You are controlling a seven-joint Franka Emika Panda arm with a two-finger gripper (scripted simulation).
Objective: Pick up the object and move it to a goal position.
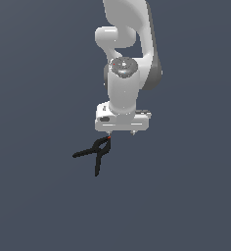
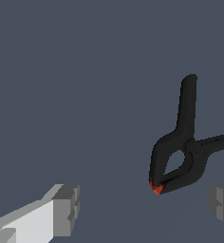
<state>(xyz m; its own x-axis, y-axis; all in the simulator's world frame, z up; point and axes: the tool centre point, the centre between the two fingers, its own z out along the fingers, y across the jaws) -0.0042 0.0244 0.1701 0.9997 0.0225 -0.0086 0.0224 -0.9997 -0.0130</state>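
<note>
The object, a small black spring clamp [image 1: 99, 151], lies on the dark grey floor with its two handles splayed in a V and its red tip [image 1: 108, 138] pointing toward the arm. My gripper [image 1: 121, 132] hovers just above and behind it, fingers pointing down, with the red tip near the finger on the exterior view's left. In the wrist view the clamp [image 2: 185, 118] sits ahead of the gripper [image 2: 144, 201], its red tip [image 2: 156, 188] between the two wide-apart fingers and closer to one finger [image 2: 223, 199]. The gripper is open and holds nothing. No goal marker shows.
A plain dark grey floor [image 1: 39, 196] fills both views. The white arm [image 1: 127, 49] rises behind the gripper.
</note>
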